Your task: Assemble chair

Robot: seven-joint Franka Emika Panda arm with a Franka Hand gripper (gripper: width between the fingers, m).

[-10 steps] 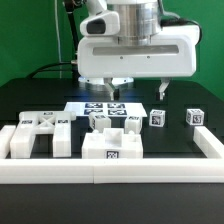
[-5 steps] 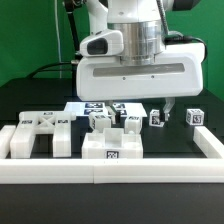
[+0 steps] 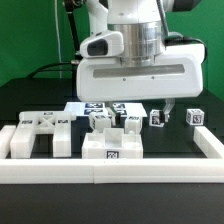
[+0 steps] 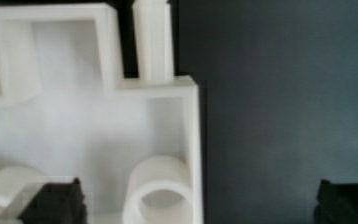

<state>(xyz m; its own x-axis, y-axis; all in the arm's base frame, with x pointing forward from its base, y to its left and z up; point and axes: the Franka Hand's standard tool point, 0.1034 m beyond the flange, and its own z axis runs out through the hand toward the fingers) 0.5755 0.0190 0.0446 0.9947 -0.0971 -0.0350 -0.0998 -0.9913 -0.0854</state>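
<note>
The chair's white tagged pieces lie loose on the black table. A big slotted block [image 3: 35, 135] is at the exterior view's left. A tagged block [image 3: 112, 148] sits front centre, with two smaller pieces [image 3: 100, 120] [image 3: 132, 122] behind it and two small cubes [image 3: 157, 118] [image 3: 196, 116] to the right. My gripper [image 3: 137, 112] hangs low over the middle pieces, open and holding nothing. In the wrist view the gripper [image 4: 202, 200] straddles the edge of a white piece [image 4: 87, 110] with a round hole [image 4: 158, 195]. One dark fingertip [image 4: 55, 200] is over the piece, the other [image 4: 350, 200] over bare table.
The marker board [image 3: 90, 106] lies flat behind the middle pieces, partly hidden by the gripper body. Long white border rails run along the front [image 3: 110, 172] and the exterior view's right [image 3: 212, 150] of the work area.
The gripper has come down a little and moved a short way across the table. Its jaws remain open. No piece has moved.
</note>
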